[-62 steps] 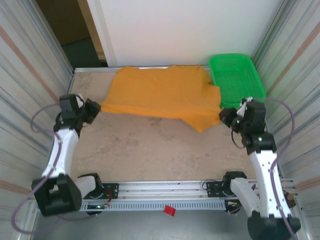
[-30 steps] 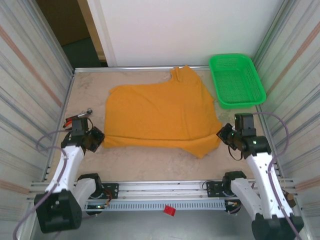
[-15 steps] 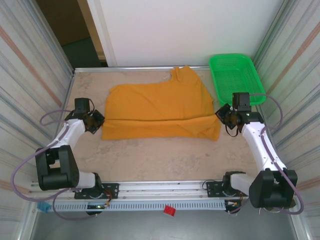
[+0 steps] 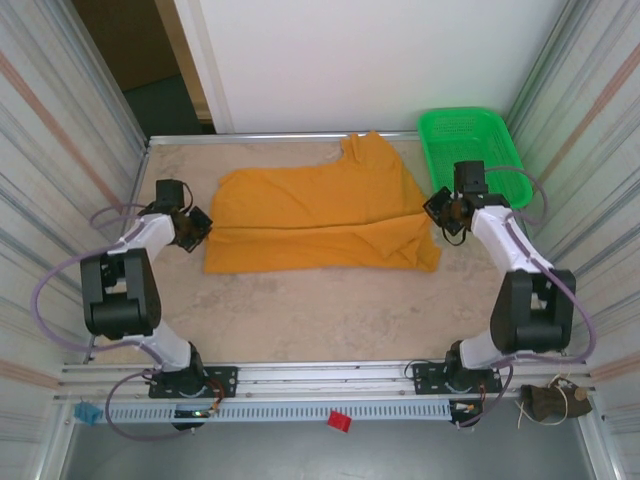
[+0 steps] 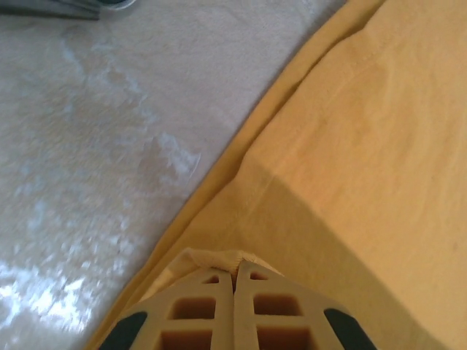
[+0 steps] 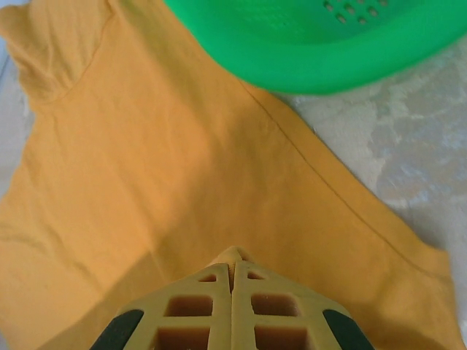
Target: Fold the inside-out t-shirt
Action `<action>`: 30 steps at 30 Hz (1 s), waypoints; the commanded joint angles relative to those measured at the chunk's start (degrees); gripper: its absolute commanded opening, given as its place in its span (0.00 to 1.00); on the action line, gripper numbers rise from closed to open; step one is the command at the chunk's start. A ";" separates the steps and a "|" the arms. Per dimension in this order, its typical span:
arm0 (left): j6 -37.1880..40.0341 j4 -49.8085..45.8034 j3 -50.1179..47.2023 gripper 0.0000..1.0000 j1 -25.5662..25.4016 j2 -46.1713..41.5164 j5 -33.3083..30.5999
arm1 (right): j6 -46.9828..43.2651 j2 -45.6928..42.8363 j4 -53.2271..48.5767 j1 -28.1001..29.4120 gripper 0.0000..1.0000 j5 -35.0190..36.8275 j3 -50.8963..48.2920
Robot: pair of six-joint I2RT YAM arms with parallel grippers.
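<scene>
Limp, light t-shirt (image 4: 320,222); grip at edge corners. Fully closed, left hand (image 5: 235,275) and right hand (image 6: 232,268) each pinch its edge.

Left wrist: grey metal item (image 5: 58,7) being cropped by top edge, unidentifiable. Right wrist: basket (image 6: 314,58) running off top edge. In both, t-shirt (image 6: 146,146) running off frame, lower layer lying hidden under fold.
</scene>
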 commanded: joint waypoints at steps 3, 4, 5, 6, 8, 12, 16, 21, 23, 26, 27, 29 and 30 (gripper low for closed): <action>3.28 1.41 5.13 0.53 0.11 4.13 -2.18 | -3.42 8.04 4.23 -0.39 0.41 -0.91 5.82; 3.72 2.02 5.35 0.60 0.19 3.80 -1.94 | -4.05 7.66 4.24 -0.34 0.45 -1.19 6.38; 4.18 2.45 5.66 0.65 0.18 3.05 -1.72 | -5.10 6.16 4.36 0.03 0.50 -0.65 6.29; 4.78 2.42 5.96 0.71 0.14 2.01 -1.46 | -6.29 4.28 3.89 0.79 0.55 0.93 6.20; 5.54 2.25 5.92 0.75 0.11 -0.73 -1.19 | -8.96 0.92 1.05 2.45 0.57 3.70 6.24; 4.01 -0.25 1.62 0.76 -0.60 -9.15 -0.81 | -10.53 -5.02 -3.10 6.20 0.54 4.66 2.35; 0.88 -0.61 -7.89 0.75 -3.46 -19.44 -0.01 | -8.31 -7.84 -3.74 10.84 0.48 4.25 -3.98; -2.32 1.59 -17.93 0.74 -7.82 -26.27 -0.42 | -4.92 -5.12 -1.10 16.70 0.45 4.44 -9.74; -3.14 3.80 -20.38 0.74 -8.06 -25.89 -0.15 | -4.58 -2.41 0.02 18.34 0.39 4.26 -10.18; -3.22 5.49 -20.94 0.74 -8.19 -23.73 0.11 | -4.61 0.96 0.83 20.08 0.36 4.60 -9.64; -3.03 5.67 -20.74 0.74 -8.33 -23.10 -0.10 | -4.57 1.78 0.98 20.40 0.36 4.86 -9.43; -2.53 6.47 -20.29 0.74 -8.58 -21.65 -0.47 | -4.39 3.36 1.51 20.96 0.36 5.47 -9.11; -2.47 6.66 -20.12 0.74 -8.59 -20.94 -0.58 | -4.23 4.13 1.60 21.06 0.36 5.47 -8.94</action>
